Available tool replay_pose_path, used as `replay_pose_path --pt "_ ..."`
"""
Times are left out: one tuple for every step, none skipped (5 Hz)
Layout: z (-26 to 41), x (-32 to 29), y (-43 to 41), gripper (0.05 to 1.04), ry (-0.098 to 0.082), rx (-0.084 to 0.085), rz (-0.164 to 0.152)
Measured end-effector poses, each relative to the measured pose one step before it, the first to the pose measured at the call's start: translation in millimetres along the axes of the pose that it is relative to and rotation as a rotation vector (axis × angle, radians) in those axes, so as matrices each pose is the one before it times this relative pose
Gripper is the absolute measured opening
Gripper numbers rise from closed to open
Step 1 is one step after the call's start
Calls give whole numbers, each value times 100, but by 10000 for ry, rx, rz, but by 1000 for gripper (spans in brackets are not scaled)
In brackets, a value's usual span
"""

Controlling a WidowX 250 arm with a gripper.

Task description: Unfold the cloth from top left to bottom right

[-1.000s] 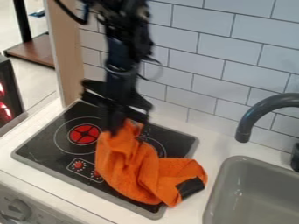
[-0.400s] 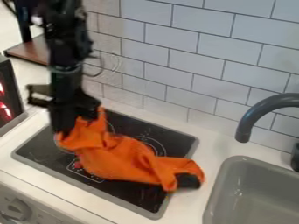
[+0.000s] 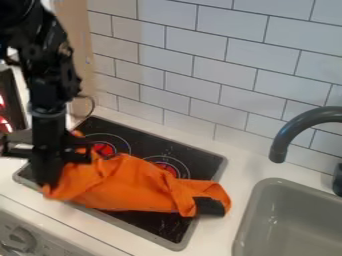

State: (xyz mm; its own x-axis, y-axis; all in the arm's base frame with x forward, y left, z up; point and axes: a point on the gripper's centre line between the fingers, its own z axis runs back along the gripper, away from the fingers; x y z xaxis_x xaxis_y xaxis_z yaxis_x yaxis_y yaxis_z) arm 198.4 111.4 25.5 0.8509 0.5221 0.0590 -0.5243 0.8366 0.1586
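Your black two-finger gripper [image 3: 48, 181] pinches left end of soft orange cloth [image 3: 130, 185]; cloth lies to gripper's right, long side running right and slightly toward front, up to its black patch [image 3: 209, 206]. It sits bunched across flat black stove top [image 3: 200, 161], right end over white counter [image 3: 235, 175], near grey sink [image 3: 300, 220]. White tile wall [image 3: 207, 75] behind. You likely need folds spread toward bottom right

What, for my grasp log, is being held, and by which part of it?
The gripper holds the orange cloth by the end farthest from its black patch.
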Motion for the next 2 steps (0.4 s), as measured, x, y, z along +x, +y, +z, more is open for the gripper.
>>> replay_pose_path --pt "-788 -1275 138 53 121 67 449" --pt "-1814 -900 280 85 409 -18 446"
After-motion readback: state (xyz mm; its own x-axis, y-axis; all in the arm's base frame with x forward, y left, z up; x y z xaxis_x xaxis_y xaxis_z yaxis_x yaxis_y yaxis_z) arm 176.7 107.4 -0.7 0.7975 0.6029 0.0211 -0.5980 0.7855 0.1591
